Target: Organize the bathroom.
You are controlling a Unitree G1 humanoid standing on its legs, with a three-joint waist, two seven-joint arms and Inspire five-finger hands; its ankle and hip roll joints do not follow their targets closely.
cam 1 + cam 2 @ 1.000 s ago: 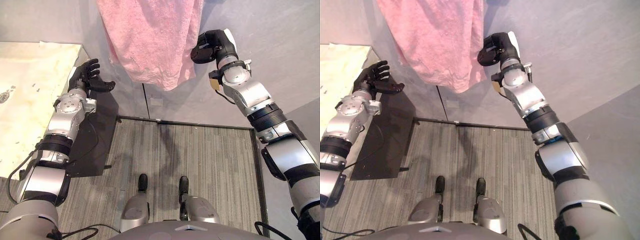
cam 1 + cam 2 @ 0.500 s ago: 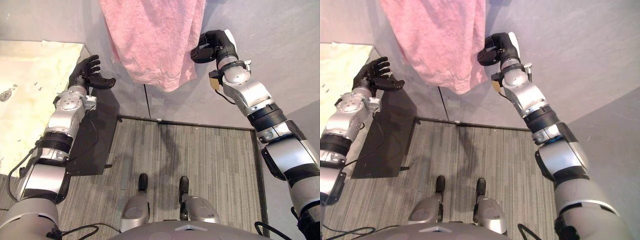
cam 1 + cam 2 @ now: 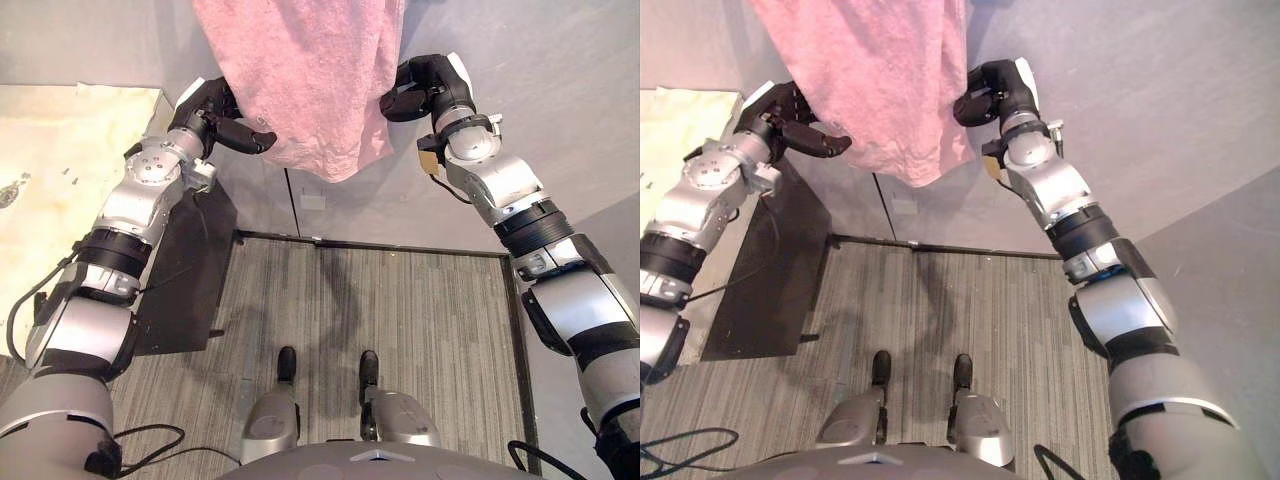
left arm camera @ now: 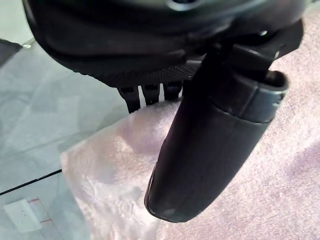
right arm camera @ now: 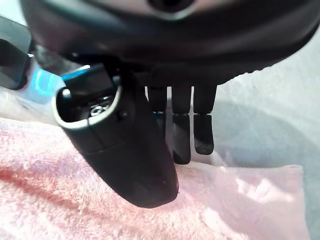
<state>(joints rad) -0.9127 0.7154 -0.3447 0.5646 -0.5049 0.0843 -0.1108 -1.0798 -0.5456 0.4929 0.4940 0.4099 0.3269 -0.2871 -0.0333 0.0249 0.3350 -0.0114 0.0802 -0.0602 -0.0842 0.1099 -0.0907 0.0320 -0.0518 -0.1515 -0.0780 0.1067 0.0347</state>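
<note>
Against grey wall (image 3: 560, 90), pink towel (image 3: 300, 70) hanging; left robot hand (image 3: 215, 118) open at its left edge, right robot hand (image 3: 425, 88) clamped on its right edge.

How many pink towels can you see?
1. The pink towel hangs against the grey wall, between the left hand and the right hand. Its top is cut off, so more could be hidden.
</note>
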